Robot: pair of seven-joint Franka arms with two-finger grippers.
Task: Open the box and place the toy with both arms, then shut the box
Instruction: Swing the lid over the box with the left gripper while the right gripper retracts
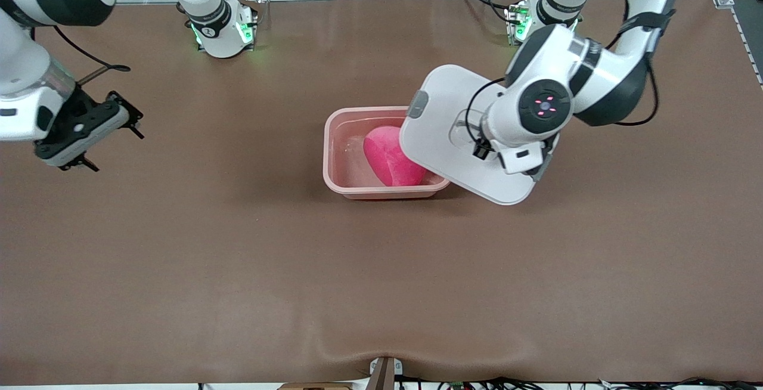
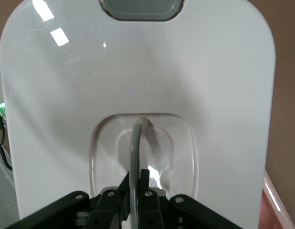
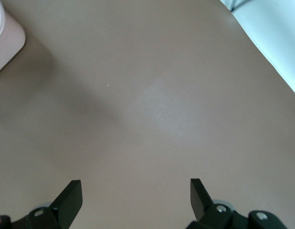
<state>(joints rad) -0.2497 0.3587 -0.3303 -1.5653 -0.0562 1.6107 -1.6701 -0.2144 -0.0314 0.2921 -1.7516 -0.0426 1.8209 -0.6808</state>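
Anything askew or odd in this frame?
Nothing damaged or spilled. The lid, held by the left gripper at its centre handle, hangs skewed, half over the open box; the toy lies inside.

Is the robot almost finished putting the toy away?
Nearly. The toy already sits in the open box. The left gripper is shut on the lid by its handle, holding it partly over the box. The right gripper waits open over bare table. Left to do: set the lid down and close it.
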